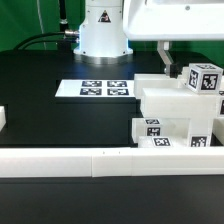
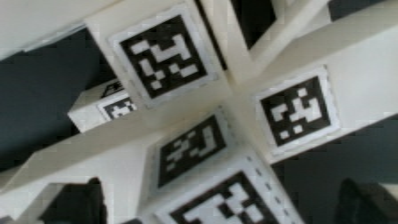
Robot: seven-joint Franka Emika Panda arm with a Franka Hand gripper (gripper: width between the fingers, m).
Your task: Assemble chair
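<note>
The chair parts are glossy white blocks with black-and-white tags, grouped at the exterior view's right: a stacked block assembly (image 1: 168,112) and a tagged piece (image 1: 205,78) standing higher behind it. My gripper (image 1: 165,58) hangs from the white arm just above this group. In the wrist view the X-braced frame (image 2: 214,100) fills the picture, very close, with several tags on its bars. My gripper (image 2: 214,205) shows only as dark fingertips (image 2: 68,200) at the lower corners, wide apart, with a bar of the frame between them. The jaws look open and touch nothing that I can see.
The marker board (image 1: 97,89) lies flat on the black table in front of the robot base (image 1: 100,28). A long low white rail (image 1: 90,160) runs along the near edge. A small white piece (image 1: 3,120) sits at the exterior view's left edge.
</note>
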